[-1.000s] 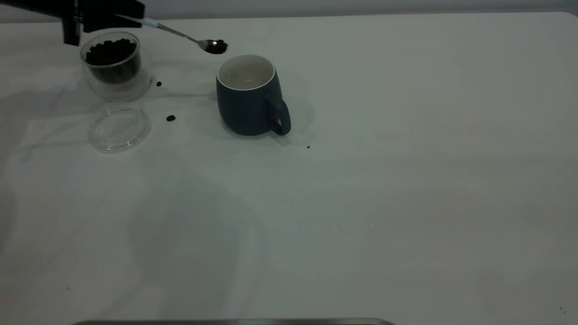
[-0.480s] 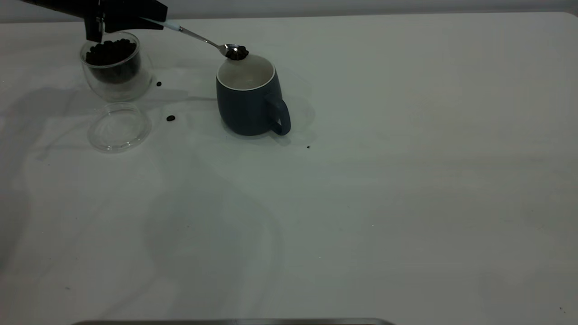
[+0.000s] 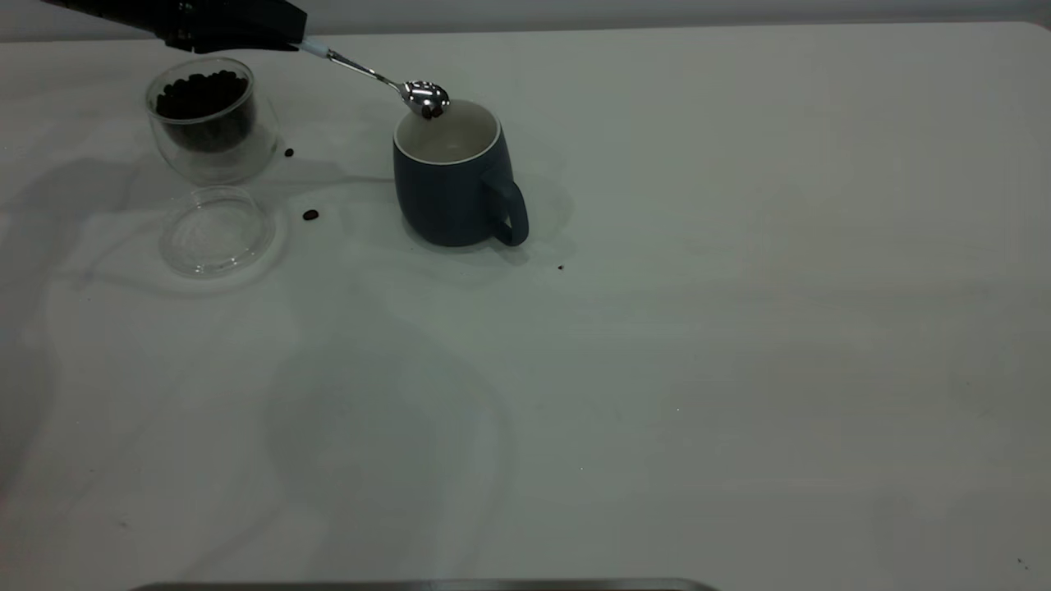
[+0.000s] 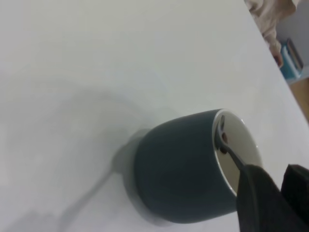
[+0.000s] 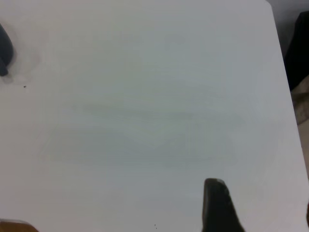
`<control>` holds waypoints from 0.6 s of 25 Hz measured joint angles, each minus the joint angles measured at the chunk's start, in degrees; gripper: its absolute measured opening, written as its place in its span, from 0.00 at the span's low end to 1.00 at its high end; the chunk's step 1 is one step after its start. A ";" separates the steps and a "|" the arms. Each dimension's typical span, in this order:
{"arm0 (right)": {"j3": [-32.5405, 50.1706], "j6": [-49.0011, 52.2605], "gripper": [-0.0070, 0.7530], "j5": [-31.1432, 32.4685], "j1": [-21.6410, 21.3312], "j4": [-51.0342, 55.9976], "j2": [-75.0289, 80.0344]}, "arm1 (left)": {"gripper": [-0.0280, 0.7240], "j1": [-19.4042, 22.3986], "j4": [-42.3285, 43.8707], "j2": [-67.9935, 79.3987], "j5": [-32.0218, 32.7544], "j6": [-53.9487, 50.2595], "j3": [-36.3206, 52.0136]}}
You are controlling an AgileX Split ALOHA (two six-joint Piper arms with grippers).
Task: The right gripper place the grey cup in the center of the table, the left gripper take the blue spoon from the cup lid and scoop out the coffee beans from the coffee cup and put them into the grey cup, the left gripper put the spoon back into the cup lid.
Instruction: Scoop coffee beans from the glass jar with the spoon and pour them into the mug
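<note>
White table (image 3: 657, 328): your left tool (image 3: 283, 25) is clamped on the blue spoon (image 3: 361, 70); the bowl tips over the grey cup (image 3: 452, 176) far rim, handle running left. Few coffee beans (image 3: 429, 109) remain on it.

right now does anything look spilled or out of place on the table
Yes. Stray coffee beans lie on the table: one between the cup lid and the grey cup, a smaller one beside the coffee cup. A dark speck sits near the mug's handle.
</note>
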 joint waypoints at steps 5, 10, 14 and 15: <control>0.00 0.00 0.54 0.00 0.00 0.00 0.00 | 0.21 -0.05 -0.28 0.00 0.00 4.15 0.00; 0.00 0.00 0.54 0.00 0.00 0.00 0.00 | 0.21 0.01 -1.50 0.00 0.00 -1.93 0.00; 0.00 0.00 0.54 0.00 0.00 0.00 0.00 | 0.21 1.05 -2.06 -0.53 0.00 -14.57 0.00; 0.00 0.00 0.54 0.00 0.00 0.00 0.00 | 0.21 1.52 -1.34 -0.79 0.00 -17.15 0.00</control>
